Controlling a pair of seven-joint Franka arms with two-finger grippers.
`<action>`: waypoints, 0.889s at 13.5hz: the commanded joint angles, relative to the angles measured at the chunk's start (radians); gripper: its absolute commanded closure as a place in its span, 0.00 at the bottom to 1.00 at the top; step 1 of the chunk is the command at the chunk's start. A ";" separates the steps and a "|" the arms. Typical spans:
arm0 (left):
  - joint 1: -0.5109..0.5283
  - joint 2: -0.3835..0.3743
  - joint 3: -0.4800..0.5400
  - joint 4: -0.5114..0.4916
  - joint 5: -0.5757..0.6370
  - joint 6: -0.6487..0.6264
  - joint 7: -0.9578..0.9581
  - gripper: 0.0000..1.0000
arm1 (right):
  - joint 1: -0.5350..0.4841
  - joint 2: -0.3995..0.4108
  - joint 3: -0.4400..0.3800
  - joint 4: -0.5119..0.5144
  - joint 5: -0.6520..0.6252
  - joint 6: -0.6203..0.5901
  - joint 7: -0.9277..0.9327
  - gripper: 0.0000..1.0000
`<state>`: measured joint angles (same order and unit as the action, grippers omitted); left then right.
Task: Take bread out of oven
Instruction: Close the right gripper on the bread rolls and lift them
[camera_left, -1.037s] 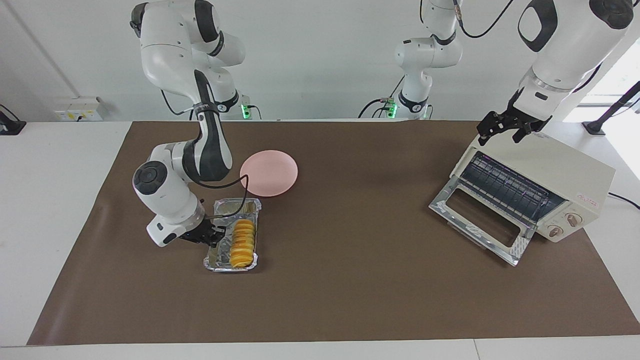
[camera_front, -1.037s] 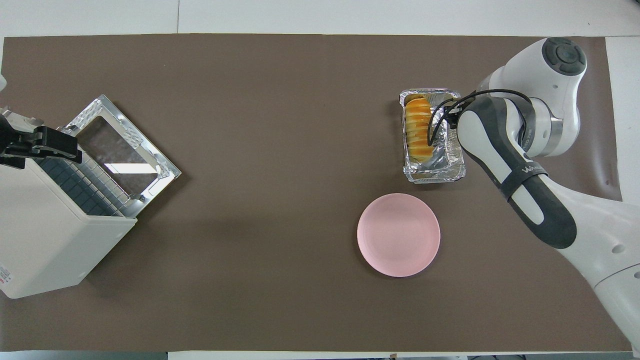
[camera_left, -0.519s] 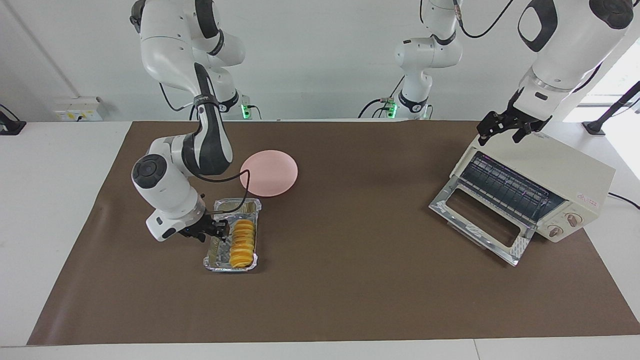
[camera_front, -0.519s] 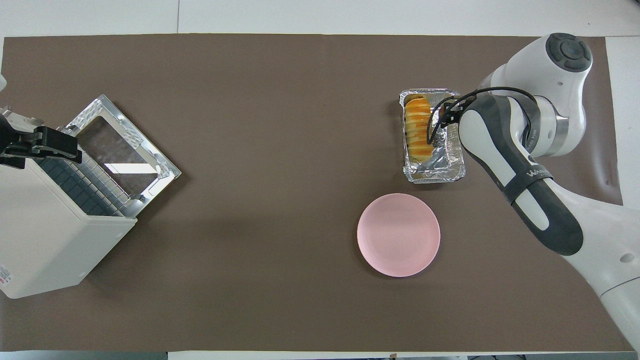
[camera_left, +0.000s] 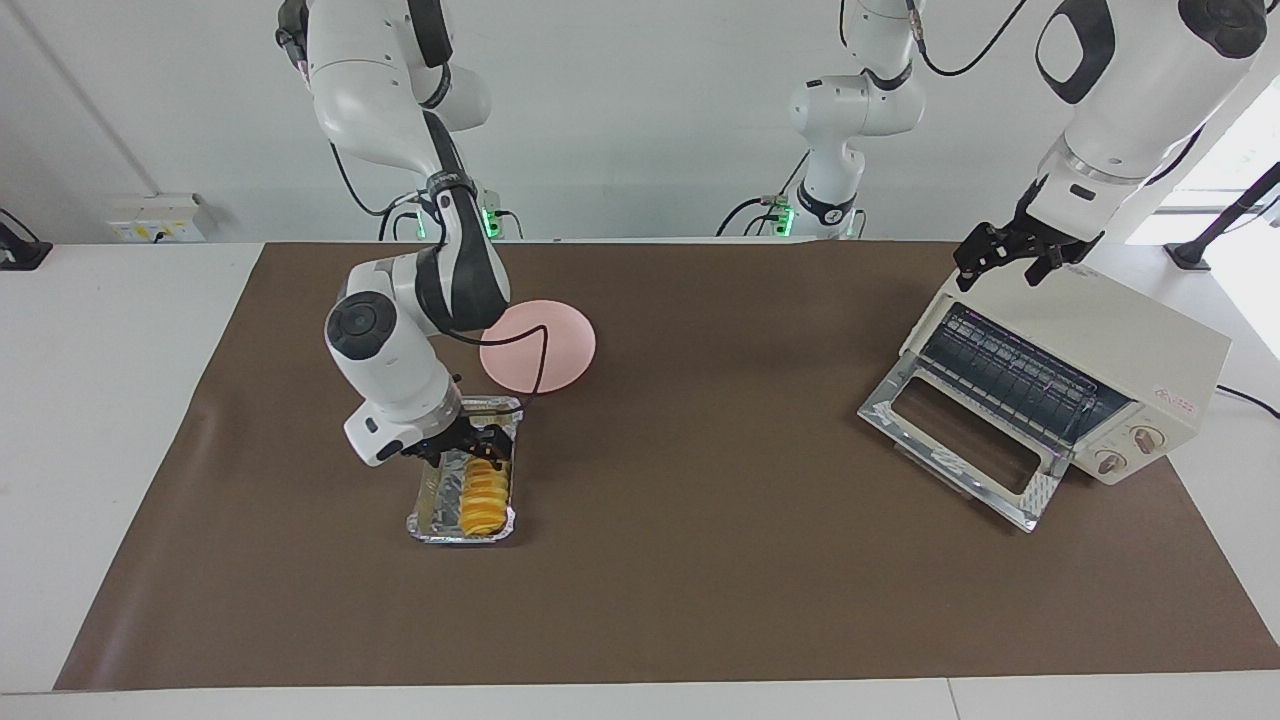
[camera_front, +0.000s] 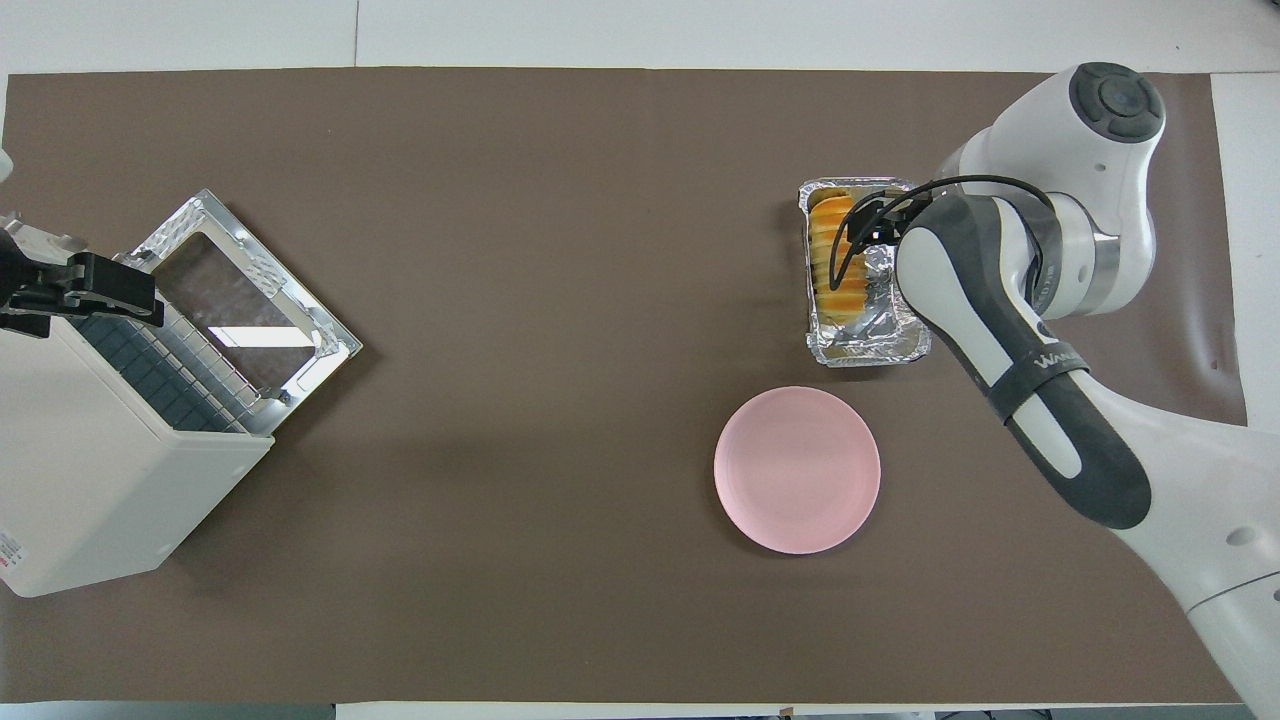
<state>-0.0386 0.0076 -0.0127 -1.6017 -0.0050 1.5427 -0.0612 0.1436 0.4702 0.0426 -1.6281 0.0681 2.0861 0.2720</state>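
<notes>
The bread (camera_left: 483, 497) is a golden ridged loaf lying in a silver foil tray (camera_left: 458, 536) on the brown mat, toward the right arm's end of the table. It also shows in the overhead view (camera_front: 833, 280), in the tray (camera_front: 872, 342). My right gripper (camera_left: 472, 450) is open, low over the loaf, and shows in the overhead view (camera_front: 868, 222). The oven (camera_left: 1120, 335) stands empty with its glass door (camera_left: 950, 440) dropped open. My left gripper (camera_left: 1005, 262) is open over the oven's top edge.
A round pink plate (camera_left: 545, 345) lies beside the tray, nearer to the robots; it also shows in the overhead view (camera_front: 797, 470). The oven (camera_front: 90, 470) and its open door (camera_front: 250, 290) take up the left arm's end of the mat.
My right gripper has risen from the tray's outer rim and moved sideways over the bread. The tray, the bread and the left arm have not moved.
</notes>
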 joint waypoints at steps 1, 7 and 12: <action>0.010 -0.003 -0.001 0.005 -0.020 -0.003 0.011 0.00 | 0.008 -0.004 0.000 -0.042 -0.040 0.041 0.030 0.00; 0.010 -0.005 -0.001 0.005 -0.020 -0.003 0.011 0.00 | 0.016 0.008 0.000 -0.090 -0.069 0.103 0.052 0.00; 0.010 -0.005 -0.001 0.005 -0.020 -0.003 0.011 0.00 | 0.014 0.004 0.000 -0.125 -0.073 0.161 0.064 0.11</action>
<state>-0.0386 0.0076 -0.0127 -1.6017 -0.0050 1.5427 -0.0612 0.1590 0.4877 0.0420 -1.7117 0.0128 2.1972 0.3049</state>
